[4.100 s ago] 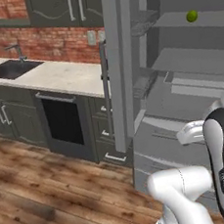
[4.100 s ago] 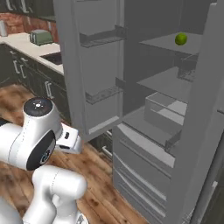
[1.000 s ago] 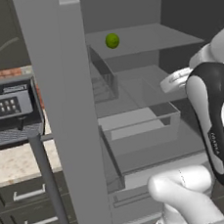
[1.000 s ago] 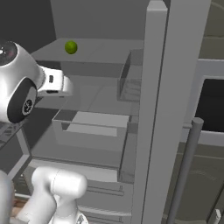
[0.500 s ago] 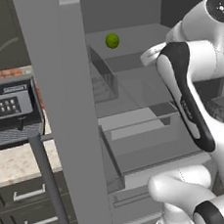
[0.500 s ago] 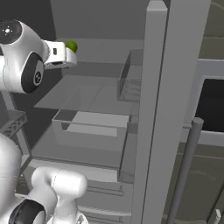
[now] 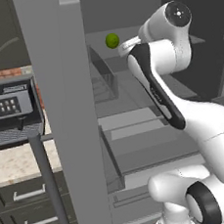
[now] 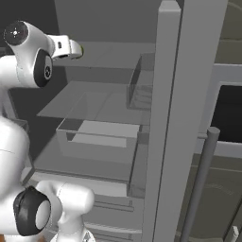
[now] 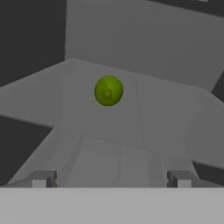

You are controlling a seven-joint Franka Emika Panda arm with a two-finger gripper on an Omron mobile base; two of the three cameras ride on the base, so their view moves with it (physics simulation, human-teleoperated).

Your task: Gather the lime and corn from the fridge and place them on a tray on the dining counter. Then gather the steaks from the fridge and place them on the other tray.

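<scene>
Your fingers [image 9: 43,178] stand spread wide apart with nothing between them; in the hand view the two tips sit far out at either side, and the lime [image 9: 108,90] lies ahead of them, centred in the gap but well clear of both tips. You are looking along the upper glass shelf [image 9: 166,113] of the fridge [image 7: 57,90], and the lime rests on that shelf toward its front, with the grey rear wall behind it.

From the left base view you can see the lime [image 7: 112,40] just beside the white wrist of the arm [image 7: 161,54], which reaches up into the open fridge at shelf height. The gripper [image 7: 126,46] itself is mostly hidden behind the arm there, so you can only roughly place it, close to the lime and not touching it as far as you can tell. In the right base view the hand [image 8: 71,48] points into the fridge at the top left, and a sliver of green shows at its far edge.

Below the upper shelf you have a clear drawer bin [image 8: 99,134] and a small clear door-side bin [image 8: 139,90]. The open fridge door [image 8: 177,118] stands edge-on in the foreground. To the left of the fridge, a dark coffee machine [image 7: 8,108] sits on the speckled tabletop [image 7: 17,166] above dark drawers [image 7: 26,207].
</scene>
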